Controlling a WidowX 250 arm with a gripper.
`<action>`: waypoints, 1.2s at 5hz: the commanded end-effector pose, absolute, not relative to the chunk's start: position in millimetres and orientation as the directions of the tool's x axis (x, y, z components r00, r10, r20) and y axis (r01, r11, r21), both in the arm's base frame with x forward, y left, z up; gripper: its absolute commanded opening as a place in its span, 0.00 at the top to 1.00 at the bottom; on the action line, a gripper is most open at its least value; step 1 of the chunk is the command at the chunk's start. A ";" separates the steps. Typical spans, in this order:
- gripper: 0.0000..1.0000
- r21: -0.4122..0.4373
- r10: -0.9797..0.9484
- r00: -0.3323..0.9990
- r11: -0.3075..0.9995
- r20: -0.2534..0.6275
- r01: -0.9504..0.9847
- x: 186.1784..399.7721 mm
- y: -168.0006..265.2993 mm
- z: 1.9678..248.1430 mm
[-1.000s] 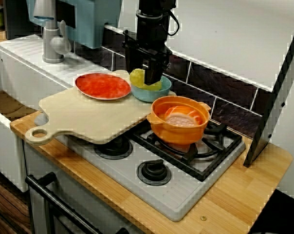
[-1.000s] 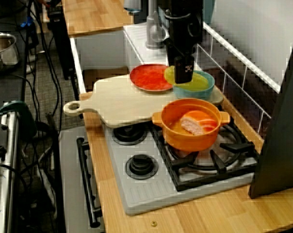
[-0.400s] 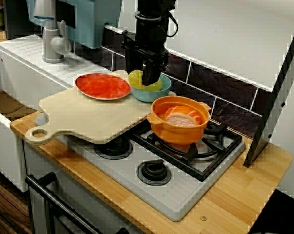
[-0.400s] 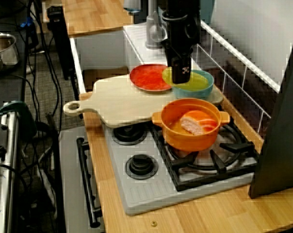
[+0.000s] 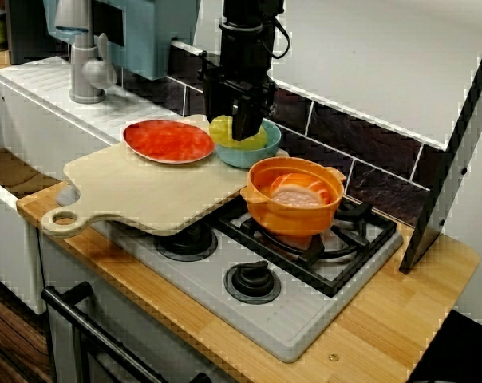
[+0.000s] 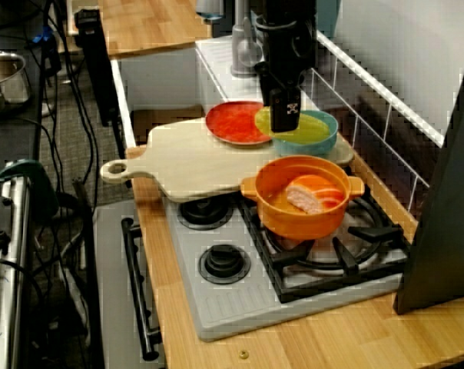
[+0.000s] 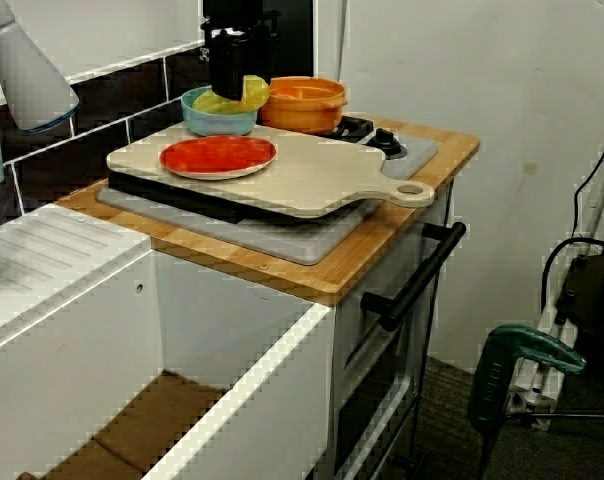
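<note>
Black gripper (image 5: 242, 132) pinched narrow on smooth yellow-green object (image 5: 223, 128), partly inside round light-blue bowl (image 5: 242, 154) at back of pale wooden cutting board (image 5: 145, 191), beside flat red plate (image 5: 167, 140); likely risks tipping bowl through an edge snagging the rim.

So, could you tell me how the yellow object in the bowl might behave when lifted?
Probably firm: the object is smooth and rounded, so it would keep its shape below the gripper. Likely light. It should not break, though a trailing edge might catch the rim.
</note>
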State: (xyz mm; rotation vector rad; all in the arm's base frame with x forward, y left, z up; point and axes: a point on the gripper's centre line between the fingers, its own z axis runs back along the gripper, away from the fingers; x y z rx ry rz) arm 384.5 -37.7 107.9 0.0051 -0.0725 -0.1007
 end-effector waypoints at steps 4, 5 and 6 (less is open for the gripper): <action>1.00 -0.114 -0.091 0.979 0.987 0.180 0.113 385.3 -42.5 177.3; 1.00 -0.125 -0.096 0.978 0.985 0.185 0.120 375.6 -41.5 182.1; 1.00 -0.126 -0.105 0.977 0.984 0.183 0.129 366.7 -38.7 184.1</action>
